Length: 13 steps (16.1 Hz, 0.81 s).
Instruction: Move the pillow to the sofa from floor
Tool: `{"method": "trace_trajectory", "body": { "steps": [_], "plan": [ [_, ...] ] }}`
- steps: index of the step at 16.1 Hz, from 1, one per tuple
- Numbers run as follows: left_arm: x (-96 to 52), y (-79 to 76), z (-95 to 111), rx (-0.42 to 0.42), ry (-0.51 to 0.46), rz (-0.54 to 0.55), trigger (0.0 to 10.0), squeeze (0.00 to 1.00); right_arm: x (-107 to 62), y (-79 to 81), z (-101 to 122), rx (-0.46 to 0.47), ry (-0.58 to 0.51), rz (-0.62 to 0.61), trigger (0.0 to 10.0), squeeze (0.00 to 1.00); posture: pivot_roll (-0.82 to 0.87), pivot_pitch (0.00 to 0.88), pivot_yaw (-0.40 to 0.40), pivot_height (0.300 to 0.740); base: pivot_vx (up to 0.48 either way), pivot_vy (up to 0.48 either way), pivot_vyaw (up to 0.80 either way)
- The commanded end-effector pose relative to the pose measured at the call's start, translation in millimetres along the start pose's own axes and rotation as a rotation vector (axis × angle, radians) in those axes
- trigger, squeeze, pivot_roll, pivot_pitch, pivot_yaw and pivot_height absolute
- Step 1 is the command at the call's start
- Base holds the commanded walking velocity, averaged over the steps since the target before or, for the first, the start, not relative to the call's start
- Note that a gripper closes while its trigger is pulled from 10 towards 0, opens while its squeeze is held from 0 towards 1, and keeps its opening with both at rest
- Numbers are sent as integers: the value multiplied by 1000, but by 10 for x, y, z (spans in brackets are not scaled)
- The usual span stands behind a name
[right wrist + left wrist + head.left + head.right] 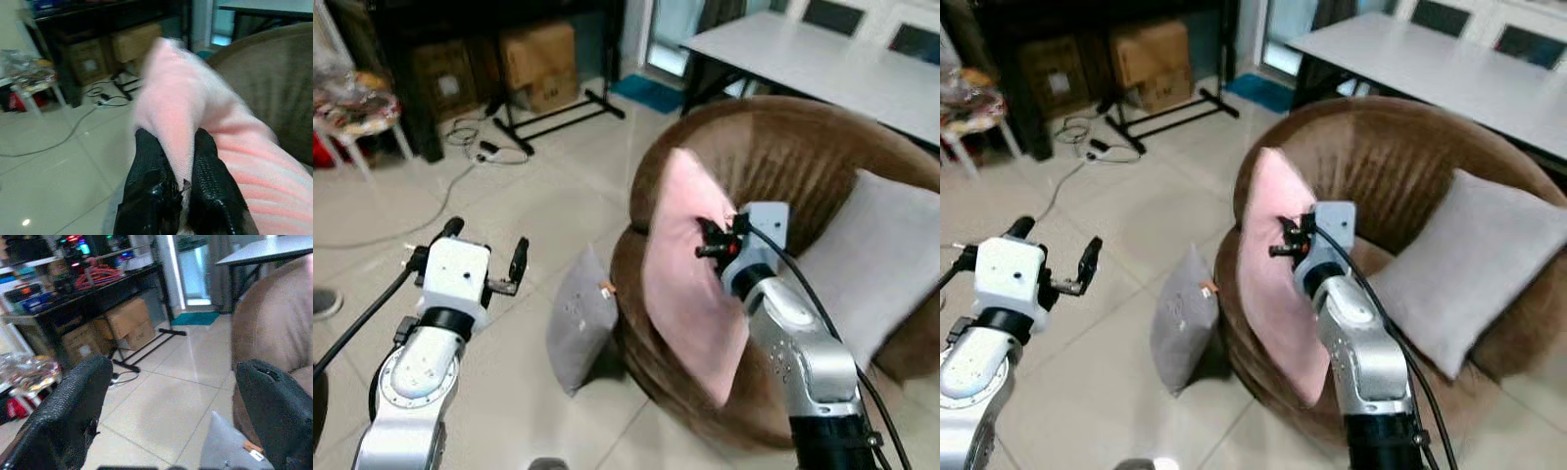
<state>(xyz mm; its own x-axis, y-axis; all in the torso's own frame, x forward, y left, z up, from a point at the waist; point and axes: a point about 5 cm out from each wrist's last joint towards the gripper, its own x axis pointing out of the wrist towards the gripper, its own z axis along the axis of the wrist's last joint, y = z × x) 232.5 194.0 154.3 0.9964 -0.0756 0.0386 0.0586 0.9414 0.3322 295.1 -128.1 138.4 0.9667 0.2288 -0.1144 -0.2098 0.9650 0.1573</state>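
Observation:
A pink pillow (690,284) hangs upright over the front rim of the round brown sofa (793,157), pinched by my right gripper (705,240), whose black fingers (146,166) are shut on a fold of its fabric (195,112). A grey pillow (579,318) leans on the tiled floor against the sofa's base. My left gripper (484,250) is raised over the floor left of that grey pillow, open with nothing between its fingers (73,406).
A light grey cushion (876,264) lies on the sofa seat. A white table (813,59) stands behind the sofa. Cardboard boxes (538,59), a black stand's feet (558,113) and loose cables (470,142) lie at the back left. A small stool (357,113) is at far left.

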Motion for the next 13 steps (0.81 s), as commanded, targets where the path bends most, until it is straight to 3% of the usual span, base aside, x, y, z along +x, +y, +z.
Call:
{"method": "trace_trajectory", "body": {
  "steps": [1, 4, 7, 10, 13],
  "plan": [
    [17, -35, 10, -1, -3, -13, 10000, 0, -9, -30, 68, -7, -41, -1, 10000, 0, 35, 0, -45, 740, 0, 0, 0],
    [28, -34, 11, 11, -7, -10, 10000, 0, 1, -25, 12, -16, -35, -1, 10000, 0, 35, 0, -45, 740, 0, 0, 0],
    [33, -38, 13, -29, -12, -21, 10000, 0, 13, -7, 3, -19, -38, 6, 10000, 0, 37, 0, -42, 740, 0, 0, 0],
    [28, -32, 17, -36, -11, -22, 10000, 0, 39, 71, 16, -24, -43, 55, 10000, 0, 39, 0, -42, 740, 0, 0, -625],
    [19, -27, 13, -41, -7, -24, 10000, 0, 45, 71, 6, -23, -40, 51, 10000, 0, 42, 0, -43, 740, 255, 0, -800]
  ]
}}
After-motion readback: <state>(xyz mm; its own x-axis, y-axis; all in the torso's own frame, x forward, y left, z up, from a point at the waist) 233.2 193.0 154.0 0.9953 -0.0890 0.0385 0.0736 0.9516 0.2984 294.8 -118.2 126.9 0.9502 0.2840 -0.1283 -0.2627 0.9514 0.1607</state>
